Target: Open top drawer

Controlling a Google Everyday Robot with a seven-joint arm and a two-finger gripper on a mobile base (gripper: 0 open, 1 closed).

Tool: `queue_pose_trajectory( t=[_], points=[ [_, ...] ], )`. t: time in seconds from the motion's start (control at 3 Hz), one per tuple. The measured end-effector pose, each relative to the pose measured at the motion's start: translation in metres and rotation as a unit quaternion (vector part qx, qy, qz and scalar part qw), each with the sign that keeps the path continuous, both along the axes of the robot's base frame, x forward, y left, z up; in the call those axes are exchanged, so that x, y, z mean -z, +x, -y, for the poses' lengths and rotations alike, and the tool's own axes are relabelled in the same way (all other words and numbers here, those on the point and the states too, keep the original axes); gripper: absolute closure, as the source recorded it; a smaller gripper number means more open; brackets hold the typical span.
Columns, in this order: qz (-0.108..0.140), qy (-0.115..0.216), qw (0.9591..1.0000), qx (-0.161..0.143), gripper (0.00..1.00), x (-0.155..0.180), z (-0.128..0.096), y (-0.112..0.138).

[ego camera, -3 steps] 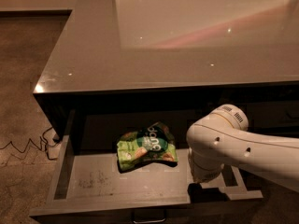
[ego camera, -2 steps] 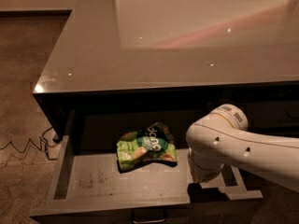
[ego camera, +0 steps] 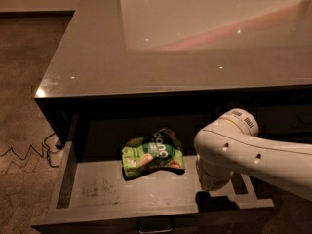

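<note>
The top drawer stands open at lower frame, with the tool at its front rim, right of centre, grip opening.

Open top drawer; gripper at its front wall.

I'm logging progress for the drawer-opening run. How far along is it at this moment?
Done: the top drawer stands well out from under the counter, its grey floor and a green snack bag exposed. In hand: the gripper hangs low inside the drawer's front right part, right of the handle. Left: likely only lifting the arm clear.
</note>
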State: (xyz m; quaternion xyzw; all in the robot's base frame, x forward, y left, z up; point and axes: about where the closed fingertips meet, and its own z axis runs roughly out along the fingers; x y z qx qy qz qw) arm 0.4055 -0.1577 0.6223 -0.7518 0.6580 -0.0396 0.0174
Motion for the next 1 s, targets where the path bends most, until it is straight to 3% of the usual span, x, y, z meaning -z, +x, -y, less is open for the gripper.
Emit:
queue_pose_trajectory(
  t=[0.33, 0.67, 1.0],
  points=[
    [0.0, 0.0, 1.0, 0.0, 0.12, 0.0, 0.0, 0.0],
    [0.0, 0.0, 1.0, 0.0, 0.0, 0.0, 0.0, 0.0],
    [0.0, 0.0, 1.0, 0.0, 0.0, 0.0, 0.0, 0.0]
  ],
)
